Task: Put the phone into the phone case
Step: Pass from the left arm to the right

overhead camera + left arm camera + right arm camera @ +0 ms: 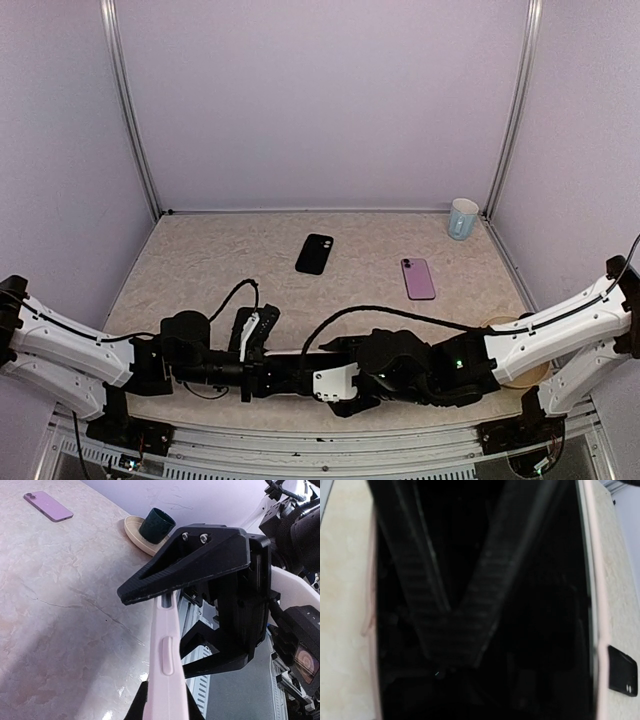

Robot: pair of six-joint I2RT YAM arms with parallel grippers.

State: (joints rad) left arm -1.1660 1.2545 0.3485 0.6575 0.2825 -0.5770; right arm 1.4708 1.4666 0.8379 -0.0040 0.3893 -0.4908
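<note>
Phone (520,610) held off the table (200,270) at the near edge, seemingly seated in a pale pink case (165,680). Long axis runs from left gripper (249,352) toward the right one. Left pinches its lower end. Right gripper (159,630) sits at the free end, jaws spread across its width; actual contact impossible to tell.

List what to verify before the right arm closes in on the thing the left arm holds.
1. Left gripper shut on the pink-edged slab: ok.
2. Slab's dark face turned toward the right wrist camera: ok.
3. Right gripper open enough to take it: ok.
4. Pink phone and black item lying apart, away from both arms: ok.
5. Which of them is the case: cannot tell.
6. Dark cup on its saucer, clear of the left gripper: ok.
</note>
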